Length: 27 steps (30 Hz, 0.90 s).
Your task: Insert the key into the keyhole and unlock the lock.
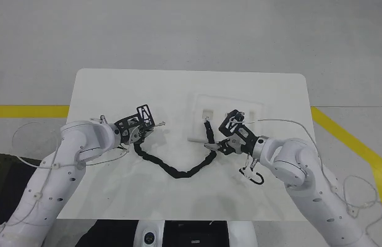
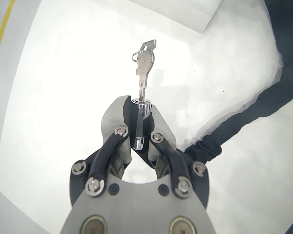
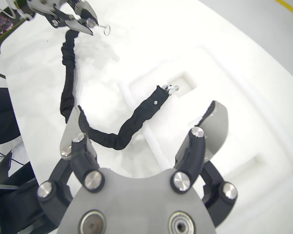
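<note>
Currently the left pincer (image 2: 141,104) clamps the chromed lock cylinder (image 2: 144,108) ending the black fabric-sleeved chain (image 1: 172,170). The flat silver key (image 2: 145,59) is seated in its keyhole, a little to the 9 o'clock side of the white tabletop's (image 1: 117,92) middle. Toward 3 o'clock, the right pincer (image 3: 144,107) gapes wide above the chain's other end, which lies across the white foam tray's (image 1: 265,105) rim. Bare surface spreads toward 12 o'clock.

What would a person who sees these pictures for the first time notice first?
A silver metal key stands in the chrome lock cylinder that the left gripper clamps over the white table. From it a long black fabric-sleeved chain snakes to the white foam tray, where the right gripper hangs open near the chain's free end.
</note>
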Motion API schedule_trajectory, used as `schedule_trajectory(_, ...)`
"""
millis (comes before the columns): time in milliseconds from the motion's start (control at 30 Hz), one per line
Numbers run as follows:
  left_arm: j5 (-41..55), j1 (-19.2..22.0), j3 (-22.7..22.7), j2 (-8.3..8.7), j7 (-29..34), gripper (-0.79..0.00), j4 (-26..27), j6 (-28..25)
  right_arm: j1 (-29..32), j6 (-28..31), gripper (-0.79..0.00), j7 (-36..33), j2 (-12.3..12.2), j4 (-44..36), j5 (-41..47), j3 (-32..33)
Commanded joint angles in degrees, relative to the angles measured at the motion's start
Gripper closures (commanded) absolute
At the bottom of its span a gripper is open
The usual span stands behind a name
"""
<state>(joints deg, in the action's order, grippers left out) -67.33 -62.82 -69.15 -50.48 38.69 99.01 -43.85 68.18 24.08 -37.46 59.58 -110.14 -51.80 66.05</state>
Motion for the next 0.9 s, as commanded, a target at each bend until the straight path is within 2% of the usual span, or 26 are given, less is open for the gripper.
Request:
schedule_trajectory(0,0.0,1.2,1.2,-0.23,0.7,0.000,-1.3,-0.1,1.7,1.2,-0.785,1.5,-0.3,-1.6,0.1,1.9)
schedule_trajectory(167,-1.3,3.3,3.6,-0.79,1.9,0.000,-3.0,1.3,5.2,3.0,-0.785,3.0,-1.0,-4.7,-0.5,5.2)
schedule_trajectory(267,-1.4,4.4,5.1,-1.17,2.1,-0.074,-4.2,1.7,6.5,3.6,-0.785,3.4,-1.2,-5.5,-0.5,6.3)
schedule_trajectory(333,-1.2,5.1,6.0,-1.41,2.1,-0.151,-5.4,1.7,7.1,3.9,-0.785,3.8,-1.3,-5.5,-0.3,6.8)
schedule_trajectory(467,-0.7,5.9,6.7,-1.74,1.4,-0.215,-6.9,2.6,7.7,4.4,-0.785,4.3,-1.4,-5.2,-0.1,7.2)
schedule_trajectory(500,-0.6,5.9,6.7,-1.76,1.2,-0.283,-7.1,2.6,7.8,4.6,-0.785,4.3,-1.4,-5.1,-0.1,7.3)
schedule_trajectory(533,-0.4,5.9,6.6,-1.77,0.9,-0.391,-7.2,2.6,7.8,4.7,-0.785,4.4,-1.4,-5.1,0.0,7.3)
schedule_trajectory(567,0.3,5.8,6.3,-1.76,0.1,-0.616,-7.3,2.4,7.9,4.9,-0.785,4.6,-1.4,-5.0,0.1,7.5)
schedule_trajectory(600,1.0,5.7,5.9,-1.71,-0.6,-0.773,-7.6,2.0,7.9,5.1,-0.785,4.9,-1.4,-4.9,0.3,7.6)
schedule_trajectory(733,4.5,4.9,3.1,-1.29,-4.8,-0.785,-8.5,0.0,8.0,7.1,-0.785,6.9,-1.6,-4.7,-0.1,8.6)
schedule_trajectory(867,7.7,3.1,-1.7,-0.43,-10.2,-0.785,-8.6,-3.4,8.6,9.3,-0.785,9.6,-1.8,-3.8,-1.1,10.3)
